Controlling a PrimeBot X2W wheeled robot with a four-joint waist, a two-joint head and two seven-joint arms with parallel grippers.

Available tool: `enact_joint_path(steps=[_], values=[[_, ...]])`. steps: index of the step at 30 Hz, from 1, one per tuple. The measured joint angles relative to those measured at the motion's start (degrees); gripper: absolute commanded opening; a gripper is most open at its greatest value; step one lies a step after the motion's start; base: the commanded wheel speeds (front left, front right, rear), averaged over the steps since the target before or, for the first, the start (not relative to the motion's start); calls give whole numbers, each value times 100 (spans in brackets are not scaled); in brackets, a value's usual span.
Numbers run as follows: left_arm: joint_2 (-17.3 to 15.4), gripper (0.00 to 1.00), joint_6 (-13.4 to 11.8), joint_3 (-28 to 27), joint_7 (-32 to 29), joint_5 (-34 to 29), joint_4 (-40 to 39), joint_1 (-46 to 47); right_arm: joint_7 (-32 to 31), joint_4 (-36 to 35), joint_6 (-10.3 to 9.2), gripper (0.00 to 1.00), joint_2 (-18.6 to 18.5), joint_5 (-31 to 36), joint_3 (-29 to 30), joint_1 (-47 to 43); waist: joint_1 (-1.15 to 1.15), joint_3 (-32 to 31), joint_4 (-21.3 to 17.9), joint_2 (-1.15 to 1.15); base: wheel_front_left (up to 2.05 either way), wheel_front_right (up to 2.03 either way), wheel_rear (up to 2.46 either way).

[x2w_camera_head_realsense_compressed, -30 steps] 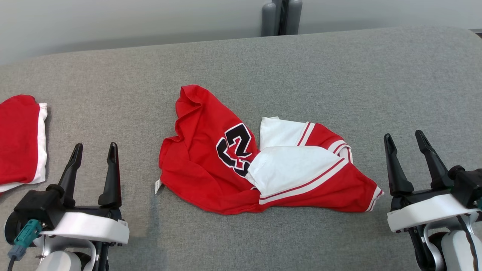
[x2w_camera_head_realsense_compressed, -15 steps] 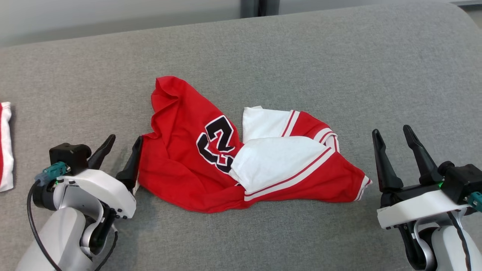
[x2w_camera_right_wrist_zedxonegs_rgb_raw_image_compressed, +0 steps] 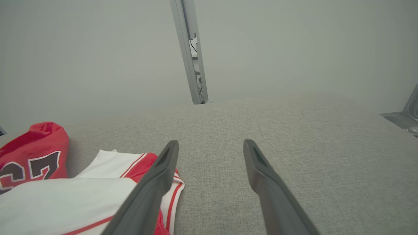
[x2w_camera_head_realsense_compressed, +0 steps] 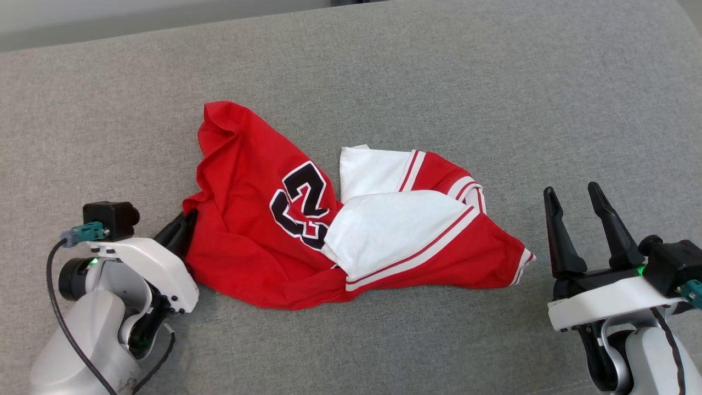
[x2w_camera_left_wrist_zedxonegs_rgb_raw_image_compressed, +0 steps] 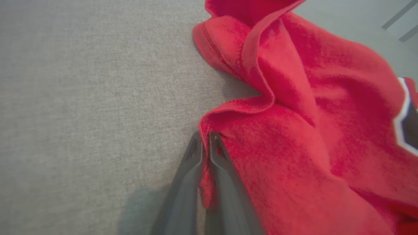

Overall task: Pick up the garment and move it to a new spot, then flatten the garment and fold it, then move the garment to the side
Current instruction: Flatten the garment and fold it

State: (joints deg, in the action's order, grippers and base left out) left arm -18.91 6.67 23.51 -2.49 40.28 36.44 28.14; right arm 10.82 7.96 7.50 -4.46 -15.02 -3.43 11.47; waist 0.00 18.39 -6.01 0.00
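Red garment (x2w_camera_head_realsense_compressed: 247,258), on grey upholstery (x2w_camera_head_realsense_compressed: 439,82): I am clenching the left claw (x2w_camera_left_wrist_zedxonegs_rgb_raw_image_compressed: 205,136), wide a moment ago, on its hem, bulk lying ahead-right of the tips. Lift has not started yet; right claw (x2w_camera_head_realsense_compressed: 572,192) waiting spread.

a: any writing to read on the table?
b: one number only, on the red garment (x2w_camera_head_realsense_compressed: 241,159) lying near the middle of the grey table (x2w_camera_head_realsense_compressed: 493,82). it's in big black digits (x2w_camera_head_realsense_compressed: 299,206) with a white outline, tilted on the crumpled cloth.
a: what does it say?
b: the 2 is plain. the second digit runs partly under a white fold (x2w_camera_head_realsense_compressed: 395,230) and looks like a 3, so 23. the right wrist view shows it cut off too.
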Motion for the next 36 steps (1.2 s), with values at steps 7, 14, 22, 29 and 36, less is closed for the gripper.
enact_joint_path(steps=[7,14,22,29,36], values=[[-241,0,38,242,175,-109,-606,-16,38,30,-1,100,3,-10,104,13,0,-94,106,0,0,0,0],[-935,0,-433,118,-104,-486,-2309,-3,37,2,-1,100,-13,-11,272,-48,0,-230,298,0,0,0,0],[-1597,0,-1344,-148,-1257,-436,-4603,-709,32,-40,0,100,12,-54,321,-133,0,-330,471,0,0,0,0],[-1327,0,-2003,-495,-1148,79,-5007,-1874,37,-65,-1,100,30,-56,342,-143,0,-236,515,0,0,0,0],[-791,0,-1549,-784,-182,592,-3590,-2042,-5,-98,-1,100,2,-56,335,-47,0,-91,505,0,0,0,0]])
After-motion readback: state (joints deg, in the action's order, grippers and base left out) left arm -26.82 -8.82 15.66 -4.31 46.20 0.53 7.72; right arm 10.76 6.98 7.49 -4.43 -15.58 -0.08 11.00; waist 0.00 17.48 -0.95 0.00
